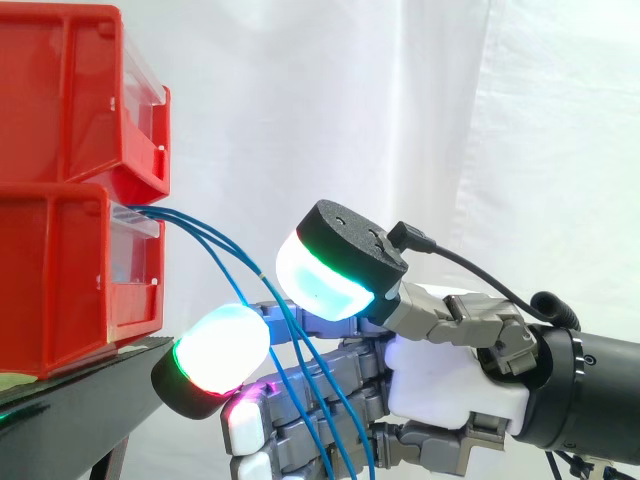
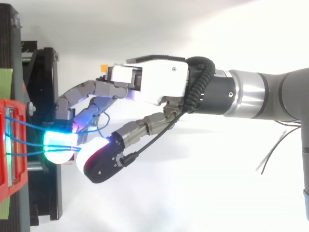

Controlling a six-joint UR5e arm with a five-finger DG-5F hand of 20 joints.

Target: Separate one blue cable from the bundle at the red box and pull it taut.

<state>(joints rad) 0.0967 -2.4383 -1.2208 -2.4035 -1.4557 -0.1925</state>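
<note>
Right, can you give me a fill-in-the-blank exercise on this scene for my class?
1. The cables leaving the lower bin are ____ in colour.
2. The lower bin and the upper bin are both ____.
3. In the side view the hand reaches in from the ____ edge.
4. The curtain behind the work is ____.
Missing words: blue; red; right; white.

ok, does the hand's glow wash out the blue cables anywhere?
Side view: blue cables read clearly from the red bin down across the hand. Top view: the hand's glow blooms white behind them beside the bin, but strands stay distinct there.
</note>
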